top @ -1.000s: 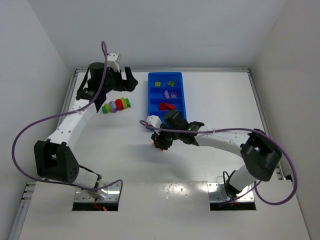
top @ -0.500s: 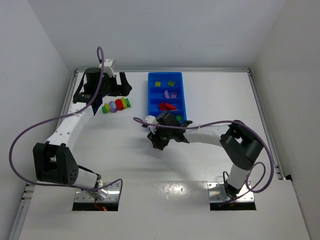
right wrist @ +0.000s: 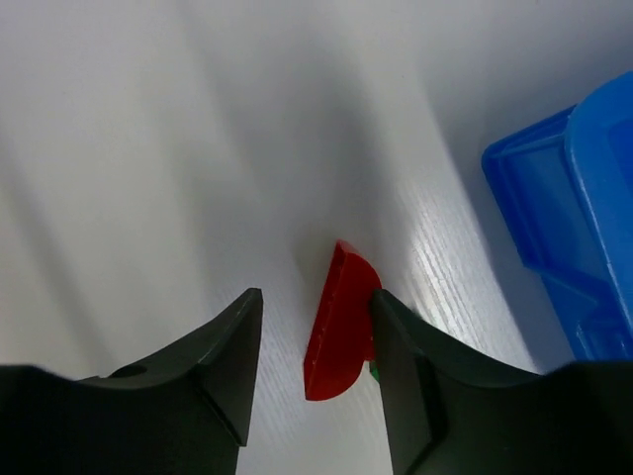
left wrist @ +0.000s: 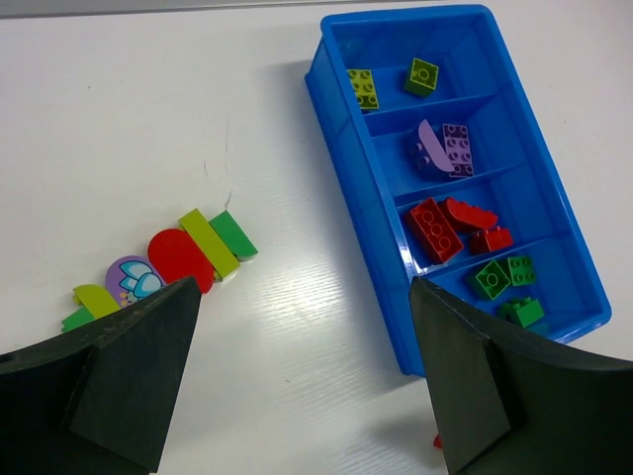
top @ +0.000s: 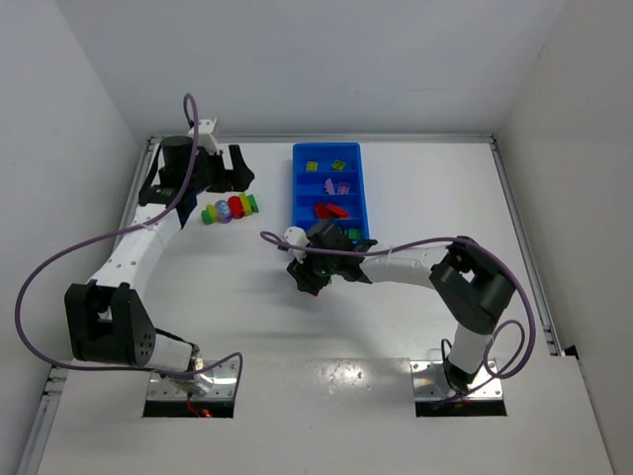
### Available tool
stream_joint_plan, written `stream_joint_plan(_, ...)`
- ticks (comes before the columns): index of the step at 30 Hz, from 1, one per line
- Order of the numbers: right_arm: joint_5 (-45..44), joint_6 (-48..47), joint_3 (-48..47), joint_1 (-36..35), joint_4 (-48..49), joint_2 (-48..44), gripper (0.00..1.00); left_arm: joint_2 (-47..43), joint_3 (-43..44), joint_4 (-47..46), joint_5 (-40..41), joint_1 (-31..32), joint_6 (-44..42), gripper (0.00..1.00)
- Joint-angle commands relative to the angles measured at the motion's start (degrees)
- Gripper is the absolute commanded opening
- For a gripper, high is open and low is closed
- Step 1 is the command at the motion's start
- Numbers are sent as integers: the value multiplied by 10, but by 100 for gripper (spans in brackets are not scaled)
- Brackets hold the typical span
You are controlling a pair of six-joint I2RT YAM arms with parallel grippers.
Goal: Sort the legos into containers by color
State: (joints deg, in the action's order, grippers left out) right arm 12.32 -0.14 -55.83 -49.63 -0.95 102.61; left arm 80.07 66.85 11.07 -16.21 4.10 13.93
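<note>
The blue tray lies at the back centre, also in the left wrist view. Its compartments hold, from far to near, yellow-green, purple, red and green legos. A multicoloured lego cluster lies left of the tray, also in the left wrist view. My left gripper is open and empty, behind the cluster. My right gripper is low on the table near the tray's front left corner. It is open around a red half-round lego that touches its right finger.
A bit of green shows behind the right finger. The tray's corner lies behind my right gripper. White walls enclose the table at the back and sides.
My left gripper has moved left and slightly nearer, staying behind the cluster. My right gripper has shifted a little left, and the right arm's elbow has folded inward.
</note>
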Motion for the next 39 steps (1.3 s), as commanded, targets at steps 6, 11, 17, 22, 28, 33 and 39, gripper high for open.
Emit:
stream_joint_plan(6, -54, -6, 16, 1, -12, -3, 60, -5, -12, -22, -19, -7, -4, 93)
stream_joint_plan(11, -62, -12, 16, 1, -12, -9, 60, -5, -17, -22, -24, -7, -4, 93)
stream_joint_plan(17, -55, -18, 27, 1, -7, -9, 52, -5, -17, -27, -24, -7, -4, 93)
stream_joint_plan(22, -37, -37, 27, -4, -2, 7, 44, 0, -23, -27, -24, -7, 7, 93)
stream_joint_plan(28, -21, -85, 27, -9, -13, -13, 6, 0, -29, -27, -29, -7, 7, 93)
stream_joint_plan(33, 36, -108, 33, -3, -68, -95, 0, -14, -49, -44, -35, -7, 13, 93)
stream_joint_plan(39, 74, -107, 13, -3, -76, -224, 0, -27, -63, -60, -52, -7, 28, 93)
